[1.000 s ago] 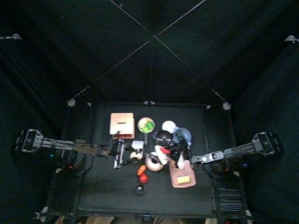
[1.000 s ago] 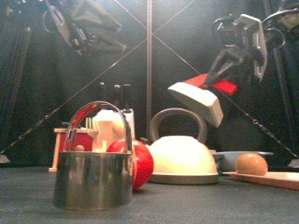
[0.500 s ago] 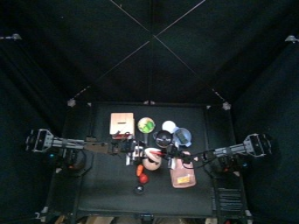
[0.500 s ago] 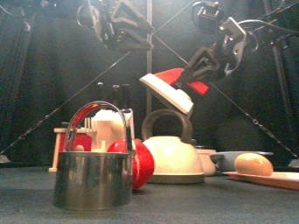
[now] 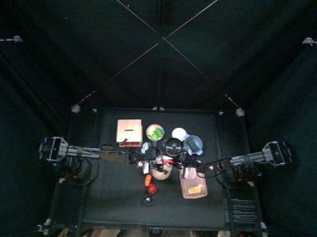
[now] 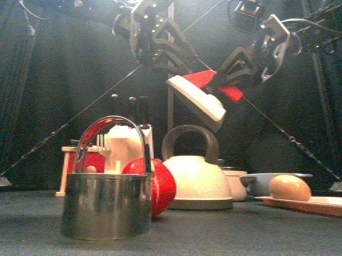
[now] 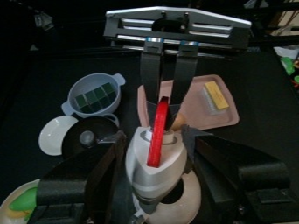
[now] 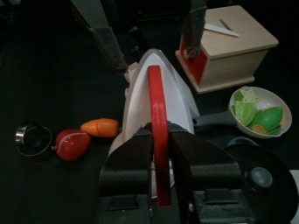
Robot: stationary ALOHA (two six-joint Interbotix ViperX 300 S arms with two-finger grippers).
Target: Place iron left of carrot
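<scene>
Your inventory at this moment:

- Iron [image 6: 201, 96]: held in the air above the table, tilted, over the white kettle [image 6: 201, 178].
- Right gripper [image 6: 235, 82]: jaws clamped on the iron's red handle.
- Left gripper [image 6: 170, 62]: jaws apart, their tips either side of the iron's nose.
- Carrot [image 8: 100, 128]: lying on the table beside a red tomato [image 8: 73, 144].
- Tan box [image 8: 232, 45]: behind.
</scene>
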